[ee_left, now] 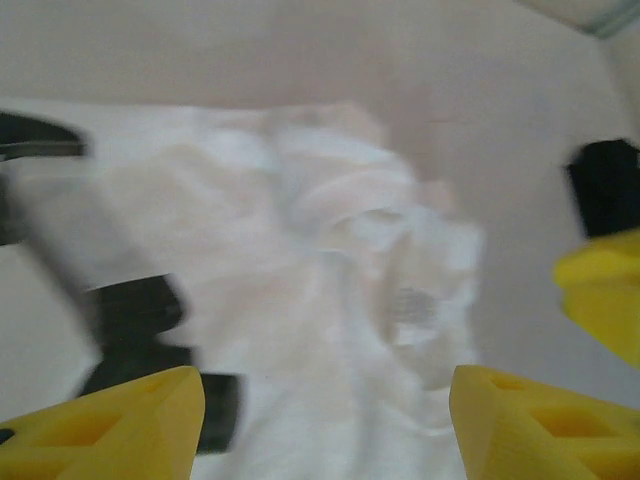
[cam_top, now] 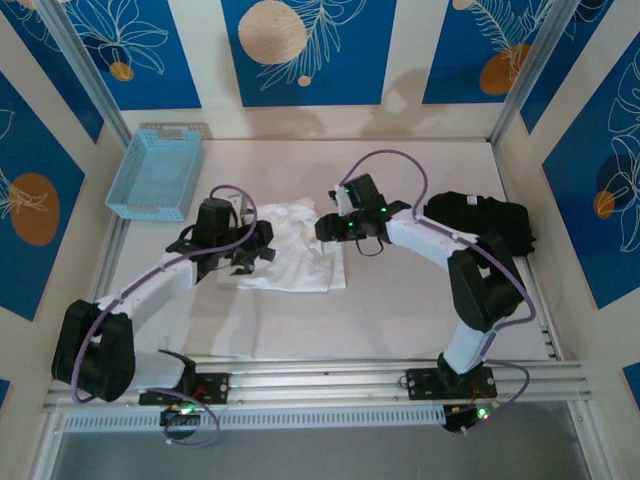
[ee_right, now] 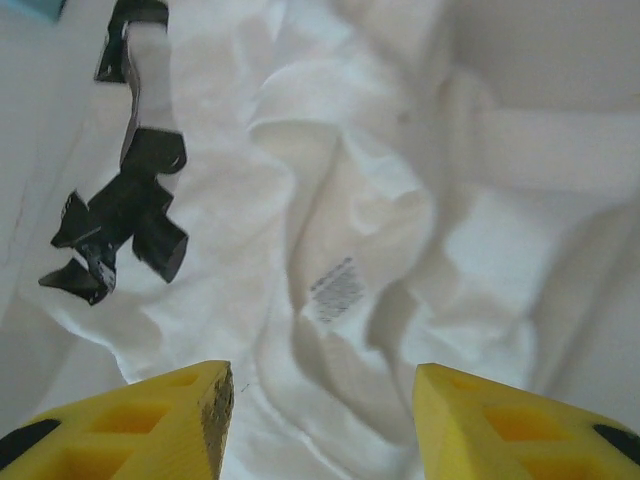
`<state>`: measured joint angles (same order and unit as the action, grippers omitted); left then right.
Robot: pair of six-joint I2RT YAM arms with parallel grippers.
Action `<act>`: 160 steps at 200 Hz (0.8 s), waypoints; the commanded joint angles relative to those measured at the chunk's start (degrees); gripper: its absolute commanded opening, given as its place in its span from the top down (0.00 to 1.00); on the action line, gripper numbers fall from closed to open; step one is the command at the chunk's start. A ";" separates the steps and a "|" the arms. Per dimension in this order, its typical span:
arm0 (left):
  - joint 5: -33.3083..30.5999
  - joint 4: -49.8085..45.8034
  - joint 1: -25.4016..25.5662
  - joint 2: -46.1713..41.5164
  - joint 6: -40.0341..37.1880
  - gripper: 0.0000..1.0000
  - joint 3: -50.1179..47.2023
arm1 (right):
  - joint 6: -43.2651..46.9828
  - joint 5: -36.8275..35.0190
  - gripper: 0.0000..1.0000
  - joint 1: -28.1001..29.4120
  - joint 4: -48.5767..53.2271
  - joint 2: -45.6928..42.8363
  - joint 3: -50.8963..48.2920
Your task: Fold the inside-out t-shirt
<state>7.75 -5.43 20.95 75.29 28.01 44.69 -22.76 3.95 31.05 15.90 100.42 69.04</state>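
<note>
T-shirt (cam_top: 290, 252) lay crumpled on the bench (cam_top: 400, 320), white and ridged, right under both sets of jaws and spanning the gap between them. Not flat, no fold line visible. Neck tag (ee_right: 337, 288) faced up just ahead of the right jaws' opening. Risk as I read it: the cloth was bunched in overlapping layers, so a pinch here could take two layers or a ridge instead of a hem, and the fold would drag the whole heap. It looked thin enough to slip out as well. The two wrists were close over the same patch, so a clash was possible. Left jaws were spread wide, yellow fingertips (ee_left: 120, 420) apart, shirt below them, nothing gripped. That view was blurred. Right jaws were also spread, fingertips (ee_right: 150, 420) clear of the fabric, holding nothing. Black garment (cam_top: 480, 222) sat well outboard of the right jaws, blue basket (cam_top: 155, 172) beyond the left jaws.
</note>
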 commanded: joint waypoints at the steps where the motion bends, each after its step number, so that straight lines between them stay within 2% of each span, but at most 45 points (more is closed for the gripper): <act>1: -3.02 -5.63 -0.54 -0.84 -3.57 0.34 -0.99 | -0.62 -3.52 0.49 -0.37 1.32 5.04 5.80; 49: -1.08 -4.77 -0.48 -2.11 -3.22 0.34 -3.44 | 6.69 -13.26 0.49 0.44 8.00 16.04 18.41; 74: -1.16 -4.63 -0.47 -2.60 -3.57 0.33 -4.16 | 9.47 -14.39 0.53 1.03 12.11 21.51 25.01; 97: -0.71 -4.15 -0.47 -1.56 -3.36 0.33 -4.43 | 10.95 -15.67 0.61 1.80 12.69 23.13 27.17; 133: 0.00 -3.51 -0.47 1.88 -3.18 0.33 -4.48 | 11.82 -20.31 0.90 1.03 12.48 20.53 25.76; 160: -0.44 -3.53 -0.47 3.14 -3.82 0.33 -4.52 | 11.63 -16.57 0.93 -0.94 11.53 15.34 21.42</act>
<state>6.98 -9.04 20.84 77.36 25.76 40.71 -11.90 -13.76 32.14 26.61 122.19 93.30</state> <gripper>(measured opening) 0.667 0.077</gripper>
